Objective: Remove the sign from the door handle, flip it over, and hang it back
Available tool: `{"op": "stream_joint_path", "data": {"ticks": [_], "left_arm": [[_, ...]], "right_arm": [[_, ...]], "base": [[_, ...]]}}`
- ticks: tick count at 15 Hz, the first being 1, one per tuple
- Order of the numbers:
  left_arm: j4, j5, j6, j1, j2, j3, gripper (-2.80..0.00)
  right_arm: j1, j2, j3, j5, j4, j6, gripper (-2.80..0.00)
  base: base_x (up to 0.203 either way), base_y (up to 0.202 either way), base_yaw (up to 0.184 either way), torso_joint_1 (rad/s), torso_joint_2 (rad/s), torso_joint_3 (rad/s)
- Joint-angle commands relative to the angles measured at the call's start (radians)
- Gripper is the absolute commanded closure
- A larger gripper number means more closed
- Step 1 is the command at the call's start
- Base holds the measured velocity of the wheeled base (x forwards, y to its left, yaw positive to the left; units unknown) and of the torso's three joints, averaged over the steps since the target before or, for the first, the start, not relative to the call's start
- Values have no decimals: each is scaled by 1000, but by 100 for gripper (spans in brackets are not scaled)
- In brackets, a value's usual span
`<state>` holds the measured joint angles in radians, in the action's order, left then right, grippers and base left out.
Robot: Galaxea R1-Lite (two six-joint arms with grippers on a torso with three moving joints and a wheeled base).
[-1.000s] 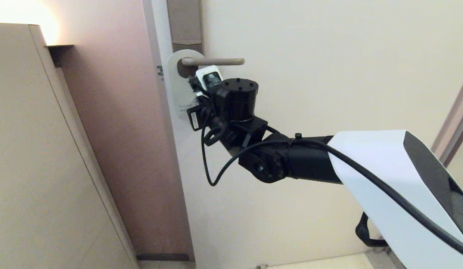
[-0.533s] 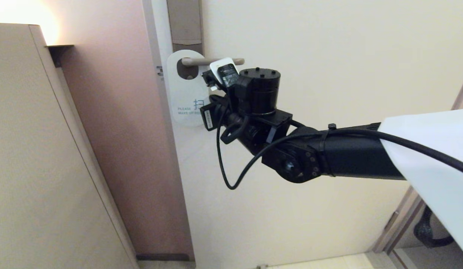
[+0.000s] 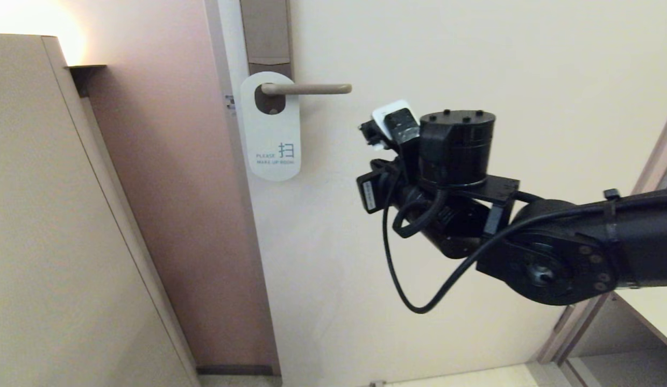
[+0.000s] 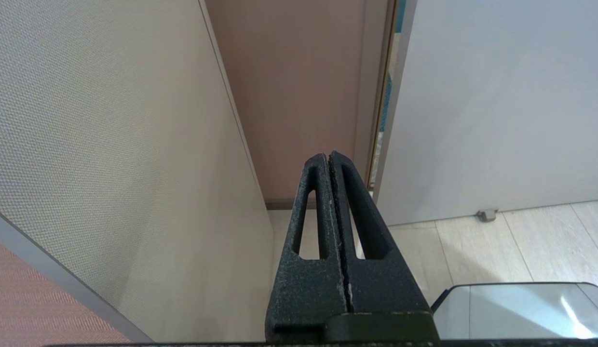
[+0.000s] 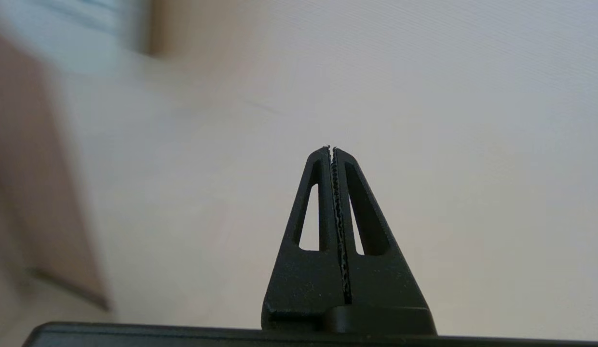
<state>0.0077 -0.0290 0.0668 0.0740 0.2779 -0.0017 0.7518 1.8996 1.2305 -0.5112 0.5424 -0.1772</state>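
The sign (image 3: 270,126) hangs on the door handle (image 3: 305,88), threaded over it through its oval hole, white face with blue text outward. Its long axis runs vertically, hole end up and rounded lower end pointing at the floor, flat against the door (image 3: 446,54). The right gripper (image 5: 332,148) is pressed fully closed and holds nothing; its arm sits to the right of the sign and below the handle's free end, well apart from both. The left gripper (image 4: 329,155) is likewise closed and empty, parked low beside a wall panel (image 4: 111,144). Judging by this, either the re-hang is done or removal has not begun; which cannot be told. If the sign must come off, the next move calls for opening the fingers, pinching its lower edge and sliding it along the handle.
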Motion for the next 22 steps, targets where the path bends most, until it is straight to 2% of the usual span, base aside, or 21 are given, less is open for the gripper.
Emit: {"op": "stream_joint_path", "data": {"ticks": [1, 6, 11, 13, 17, 20, 22], "left_arm": [[0, 0, 1, 0, 1, 0, 0], [0, 0, 1, 0, 1, 0, 0], [0, 0, 1, 0, 1, 0, 0], [0, 0, 1, 1, 1, 0, 0], [0, 0, 1, 0, 1, 0, 0], [0, 0, 1, 0, 1, 0, 0], [0, 0, 1, 0, 1, 0, 0]], "right_arm": [[-31, -124, -90, -23, 4, -1, 0], [-181, -387, -387, -36, 6, -1, 0], [-414, -598, -593, -58, 8, -2, 0], [-452, -690, -688, -60, 8, -2, 0], [-465, -885, -922, -89, 5, -10, 0], [-473, -1032, -1046, -109, -14, -39, 0], [-569, -1088, -1101, -64, -19, -50, 0]], "base": [[0, 0, 0, 0, 0, 0], [0, 0, 0, 0, 0, 0], [0, 0, 0, 0, 0, 0], [0, 0, 0, 0, 0, 0], [0, 0, 0, 0, 0, 0], [0, 0, 0, 0, 0, 0], [0, 0, 0, 0, 0, 0]]}}
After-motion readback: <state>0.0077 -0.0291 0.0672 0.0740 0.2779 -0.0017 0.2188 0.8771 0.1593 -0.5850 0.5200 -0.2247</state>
